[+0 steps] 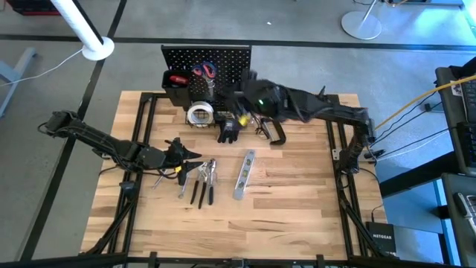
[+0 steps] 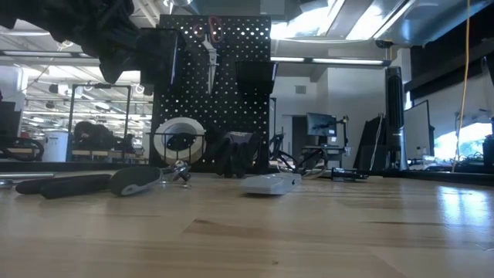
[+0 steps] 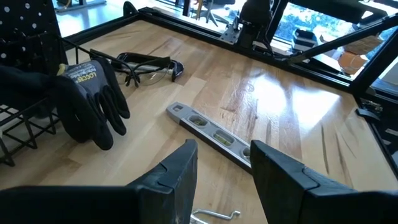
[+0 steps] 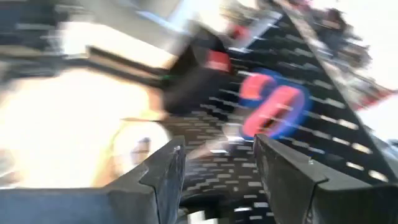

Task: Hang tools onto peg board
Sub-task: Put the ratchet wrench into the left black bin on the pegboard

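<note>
Peg board (image 1: 223,63): standing upright at the far edge of the table (image 1: 297,216), black and perforated, with a black bin (image 1: 177,83) fixed to it.
Scissors (image 1: 204,71): hanging on the peg board, red and blue handles uppermost; in the right wrist view they are showing blurred (image 4: 273,109) just ahead of the fingers.
Tape roll (image 1: 200,114): leaning at the foot of the peg board.
Gloves (image 1: 229,128): black pair lying just beside the tape roll, near the board's base.
C-clamp (image 1: 275,134): lying on the table beside the gloves.
Level bar (image 1: 244,175): lying flat near mid-table, silver.
Pliers (image 1: 202,182): lying in a small cluster of hand tools on the table, left of the level bar.
Left tool (image 1: 195,154): hovering well above the table beside the pliers, fingers standing partly apart, gripping nothing.
Right tool (image 1: 249,78): reaching up in front of the peg board near the scissors, fingers apart, holding nothing.
</note>
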